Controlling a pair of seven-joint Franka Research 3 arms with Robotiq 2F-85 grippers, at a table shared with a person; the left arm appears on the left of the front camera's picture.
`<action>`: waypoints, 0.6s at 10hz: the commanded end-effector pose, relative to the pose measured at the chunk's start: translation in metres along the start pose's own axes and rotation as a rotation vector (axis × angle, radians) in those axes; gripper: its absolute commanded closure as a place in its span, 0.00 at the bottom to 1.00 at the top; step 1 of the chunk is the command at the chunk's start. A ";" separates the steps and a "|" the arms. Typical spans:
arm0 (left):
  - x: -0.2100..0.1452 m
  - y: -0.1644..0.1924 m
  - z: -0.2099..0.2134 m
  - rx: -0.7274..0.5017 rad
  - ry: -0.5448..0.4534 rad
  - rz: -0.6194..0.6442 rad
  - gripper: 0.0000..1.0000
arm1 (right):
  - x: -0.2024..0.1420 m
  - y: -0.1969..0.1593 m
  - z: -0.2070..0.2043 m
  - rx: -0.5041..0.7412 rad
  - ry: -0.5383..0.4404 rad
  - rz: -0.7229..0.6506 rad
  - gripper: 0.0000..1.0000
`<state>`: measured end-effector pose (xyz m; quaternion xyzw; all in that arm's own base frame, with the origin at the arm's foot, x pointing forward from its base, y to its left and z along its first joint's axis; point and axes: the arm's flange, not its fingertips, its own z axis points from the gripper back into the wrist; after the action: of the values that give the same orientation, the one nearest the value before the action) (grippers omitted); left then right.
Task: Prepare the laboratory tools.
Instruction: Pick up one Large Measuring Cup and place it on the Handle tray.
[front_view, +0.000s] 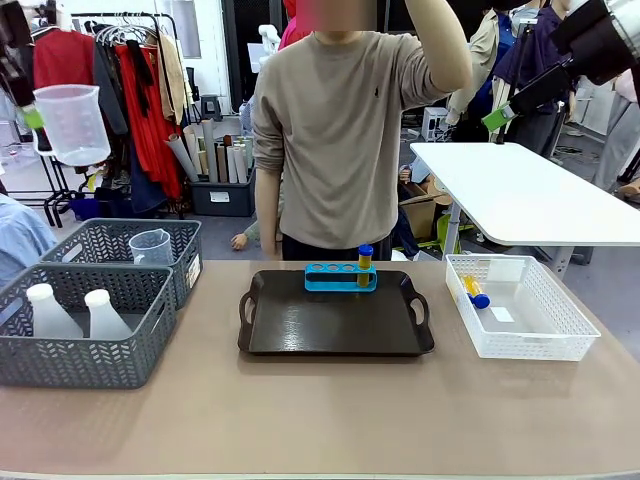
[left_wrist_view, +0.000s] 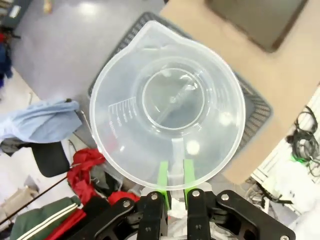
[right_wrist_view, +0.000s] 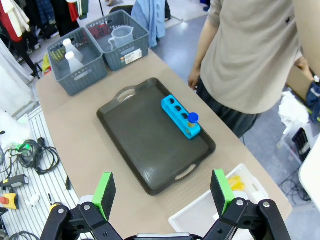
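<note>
Hanging high above the grey baskets (front_view: 95, 300) at the robot's left, the clear measuring beaker (front_view: 72, 122) is held by the left fingers (left_wrist_view: 162, 181). Their green pads are clamped shut on its narrow handle, just below the rim. It looks empty, thin-walled and light, so weight is probably no concern. The smooth plastic may slip or swivel in such a small pinch, though, and the wall would likely flex if squeezed. The handle seems the soundest hold, with the beaker kept upright. The right fingers (right_wrist_view: 106, 192) stand spread wide and hold nothing, high up at the right, out past the dark tray (right_wrist_view: 145, 145) on the tabletop (front_view: 320, 420). A blue rack (front_view: 340, 277) on the tray carries one blue-capped tube (front_view: 365, 260).
</note>
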<state>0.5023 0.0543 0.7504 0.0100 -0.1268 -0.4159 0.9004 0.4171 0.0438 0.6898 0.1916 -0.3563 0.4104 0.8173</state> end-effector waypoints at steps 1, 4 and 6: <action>0.010 -0.002 0.041 0.006 0.013 -0.122 1.00 | 0.001 0.000 0.001 0.012 -0.018 -0.001 0.00; 0.027 -0.023 0.106 0.076 -0.008 -0.264 1.00 | 0.001 0.000 0.001 0.012 -0.018 -0.001 0.00; 0.036 -0.037 0.126 0.082 -0.024 -0.329 1.00 | 0.001 0.000 0.001 0.012 -0.018 -0.001 0.00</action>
<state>0.4554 0.0118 0.8602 0.0577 -0.1576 -0.5356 0.8276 0.4170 0.0438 0.6898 0.1915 -0.3563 0.4104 0.8173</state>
